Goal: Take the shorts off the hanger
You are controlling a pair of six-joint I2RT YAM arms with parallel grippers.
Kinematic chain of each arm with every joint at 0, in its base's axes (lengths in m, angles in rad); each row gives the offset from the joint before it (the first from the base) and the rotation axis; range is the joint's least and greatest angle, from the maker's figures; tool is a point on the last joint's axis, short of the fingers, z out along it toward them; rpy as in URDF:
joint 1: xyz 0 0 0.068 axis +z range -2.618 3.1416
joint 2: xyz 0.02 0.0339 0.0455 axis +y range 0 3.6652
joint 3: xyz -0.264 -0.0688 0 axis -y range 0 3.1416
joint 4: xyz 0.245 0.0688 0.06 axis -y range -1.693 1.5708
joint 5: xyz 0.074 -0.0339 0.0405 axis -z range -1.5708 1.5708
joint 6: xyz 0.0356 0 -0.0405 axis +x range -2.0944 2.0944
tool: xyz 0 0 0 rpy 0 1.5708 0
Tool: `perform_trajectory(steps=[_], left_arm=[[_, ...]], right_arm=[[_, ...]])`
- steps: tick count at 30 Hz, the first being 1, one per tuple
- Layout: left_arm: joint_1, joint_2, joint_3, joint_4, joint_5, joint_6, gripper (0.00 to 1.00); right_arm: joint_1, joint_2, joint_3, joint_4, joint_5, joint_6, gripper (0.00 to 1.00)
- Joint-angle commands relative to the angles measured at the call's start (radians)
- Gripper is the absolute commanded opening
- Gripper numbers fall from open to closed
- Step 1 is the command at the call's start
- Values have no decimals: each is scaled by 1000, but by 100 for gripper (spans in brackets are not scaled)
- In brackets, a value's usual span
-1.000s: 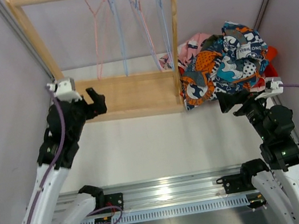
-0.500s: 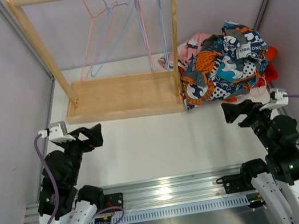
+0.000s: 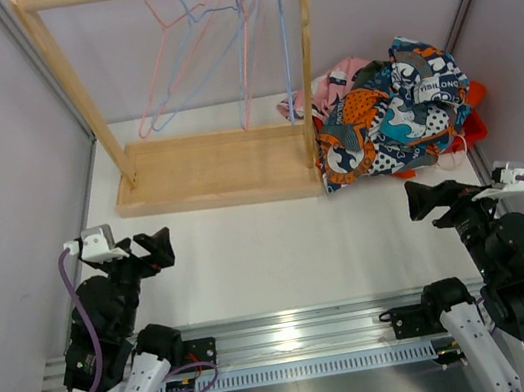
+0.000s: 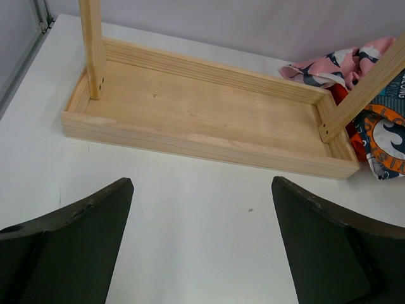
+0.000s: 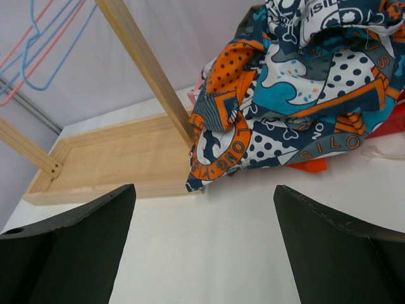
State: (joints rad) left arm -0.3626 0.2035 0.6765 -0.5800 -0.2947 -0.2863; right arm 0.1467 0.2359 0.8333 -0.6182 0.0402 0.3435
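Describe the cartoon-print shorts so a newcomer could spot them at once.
Find the wooden rack at the back of the table; shorts are heaped by its right post. The cartoon-print shorts lie on top: blue, orange and white with dots and lettering, unlike the pink pair behind and the plain orange pair beside them.

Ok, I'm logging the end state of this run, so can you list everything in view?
Wooden rack: one, pale wood, back of the table, left of the pile.
Wire hangers: at least four, pink and light blue, on the rack's top rail, all bare.
Cartoon-print shorts: one, blue, orange and white, on top of the pile at back right.
Pink patterned shorts: one, at the pile's back left edge.
Orange shorts: one, at the pile's right edge, mostly covered.
Table: one, white.
Aluminium rail: one, silver, near edge.
Left gripper: black, open, empty.
Right gripper: black, open, empty.
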Motion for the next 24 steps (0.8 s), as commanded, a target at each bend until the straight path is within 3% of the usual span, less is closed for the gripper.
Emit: perform_trajectory(steps=[1,24], left_arm=[[-6,-9,-9,8,-26,26,97],[-6,4,-12,8,-18,22,97]], right_arm=[[-1,-12,-11,8,-16,-35,100],[-1,-21,-19,11,-25,-35,99]])
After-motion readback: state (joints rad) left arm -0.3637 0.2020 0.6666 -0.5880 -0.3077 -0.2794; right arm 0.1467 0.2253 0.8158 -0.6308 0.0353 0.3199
